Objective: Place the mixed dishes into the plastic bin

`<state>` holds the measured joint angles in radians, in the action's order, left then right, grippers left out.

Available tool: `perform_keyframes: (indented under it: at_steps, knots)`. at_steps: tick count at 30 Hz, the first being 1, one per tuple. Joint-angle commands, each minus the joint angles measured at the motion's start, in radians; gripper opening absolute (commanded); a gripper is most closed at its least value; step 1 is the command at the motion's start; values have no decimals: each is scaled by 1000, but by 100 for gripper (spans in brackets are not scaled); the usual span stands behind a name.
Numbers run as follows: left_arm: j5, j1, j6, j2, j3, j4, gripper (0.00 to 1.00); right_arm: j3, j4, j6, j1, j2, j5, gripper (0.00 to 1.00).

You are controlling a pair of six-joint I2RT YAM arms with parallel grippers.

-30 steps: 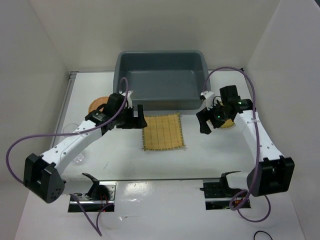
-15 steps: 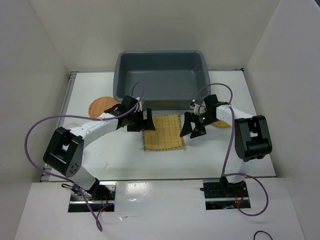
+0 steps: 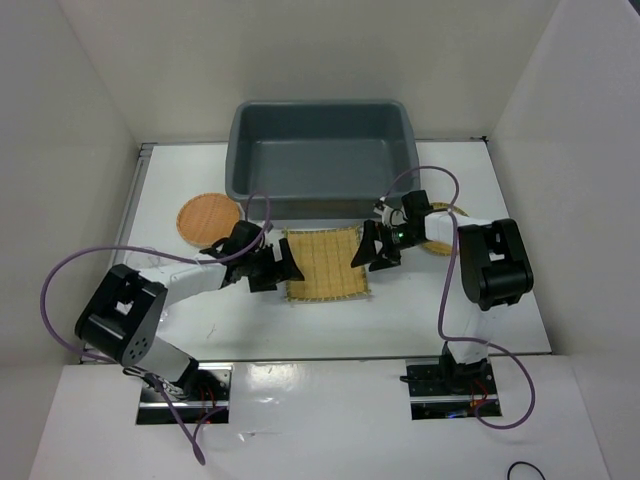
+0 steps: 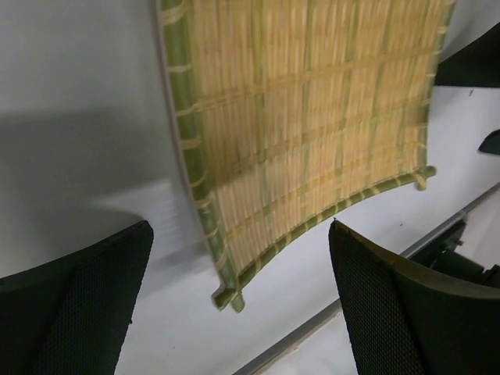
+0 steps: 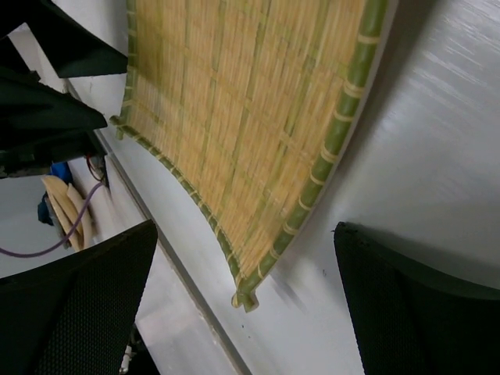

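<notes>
Mat (image 3: 323,263) edges between spread fingers (image 4: 78,312)

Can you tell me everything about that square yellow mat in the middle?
The bamboo mat is square and tan, woven from thin slats with thicker greenish strips tied around its edges. Its edges look slightly curled up. It lies flat on the white table, just in front of the grey bin. The left gripper and right gripper sit at its two sides, fingers open, not holding it.

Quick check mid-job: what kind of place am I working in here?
Probably a lab test booth, not a kitchen: plain white walls box in a white table, with a grey bin and a bamboo mat staged on it.
</notes>
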<state>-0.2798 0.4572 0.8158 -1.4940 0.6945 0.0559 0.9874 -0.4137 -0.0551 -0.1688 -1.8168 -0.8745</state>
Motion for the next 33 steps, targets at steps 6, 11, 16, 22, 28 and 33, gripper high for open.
perform_keyframes:
  at_steps: [6,11,16,22,28,33]
  knots:
    - [-87,55,71,-199,13,-159,100,-20,15,-45,-55,-64,-90,98]
    - [-96,136,120,-241,0,-215,100,-10,6,3,-104,-64,-159,94]
    - [-110,185,120,-279,16,-231,100,19,-33,46,-166,-53,-214,77]
    - [-99,248,143,-304,31,-263,100,7,-46,58,-166,-1,-201,46]
    - [-90,267,143,-256,11,-263,100,7,-82,95,-166,80,-181,1]
    - [-90,276,152,-169,11,-226,100,7,-134,130,-156,158,-210,0]
